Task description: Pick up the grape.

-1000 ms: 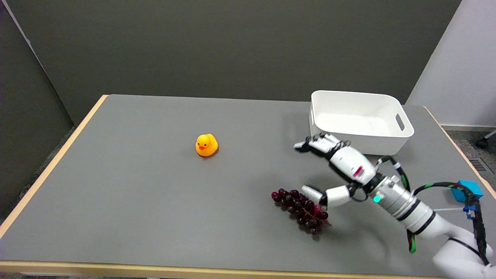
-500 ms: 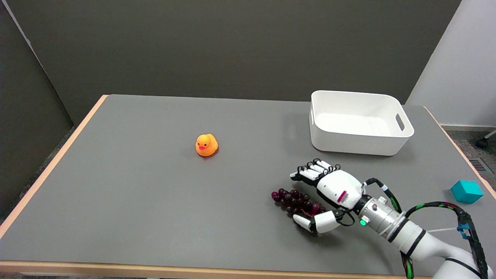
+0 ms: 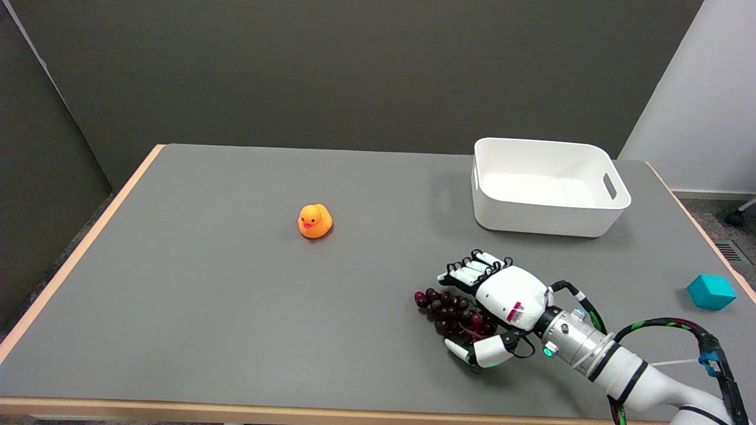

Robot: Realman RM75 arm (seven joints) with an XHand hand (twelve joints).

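Now grape bunch (image 3: pixel 444 306) lies between right hand's (image 3: pixel 495 307) fingers.

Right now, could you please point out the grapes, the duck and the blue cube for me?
grapes (image 3: pixel 440 304), head view, on the bunch's exposed left end, beside the hand.
duck (image 3: pixel 315 222), head view, on the middle of its body.
blue cube (image 3: pixel 710 291), head view, on its top face.

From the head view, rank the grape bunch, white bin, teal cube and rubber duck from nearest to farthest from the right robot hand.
1. Grape bunch: right under the right robot hand, at its fingers.
2. White bin: behind the robot hand, toward the table's far right.
3. Teal cube and rubber duck: both clearly farther than the bin, but too close to call; the cube sits at the right edge, the duck toward the left.
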